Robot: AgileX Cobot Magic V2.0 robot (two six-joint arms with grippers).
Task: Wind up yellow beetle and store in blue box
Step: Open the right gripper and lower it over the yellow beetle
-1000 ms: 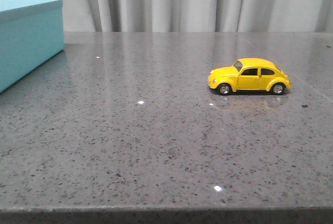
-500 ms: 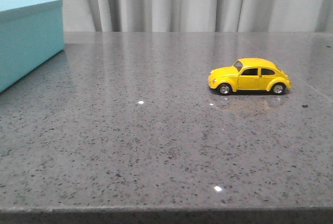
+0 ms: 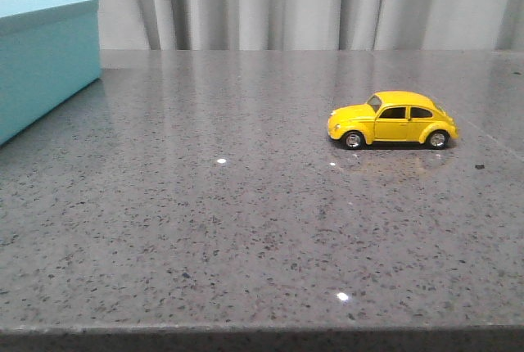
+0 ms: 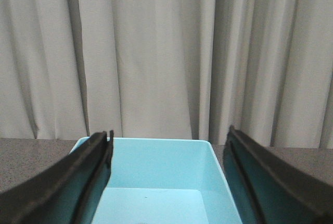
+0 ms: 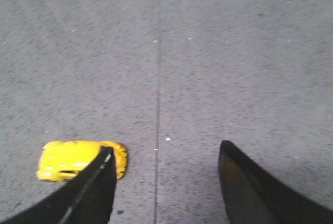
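- We find the blue box point(image 3: 45, 61) at the table's point(image 3: 246, 229) left edge, lid off; its visible interior appears empty.
- Our left gripper point(image 4: 169, 182) is held spread, level, short of the box, gripping nothing, likely staged for receiving.
- The yellow beetle point(image 3: 392, 119) stands on its wheels well right of the box, untouched.
- Our right gripper point(image 5: 164, 182) hovers spread, empty, the beetle just outside one finger, so not yet aligned for grasping.

left pincer point(image 4: 169, 182) spread wide, right pincer point(image 5: 166, 182) spread wide

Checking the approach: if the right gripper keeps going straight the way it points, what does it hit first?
Probably bare table. The open right gripper has the yellow beetle off to one finger's side, not between.
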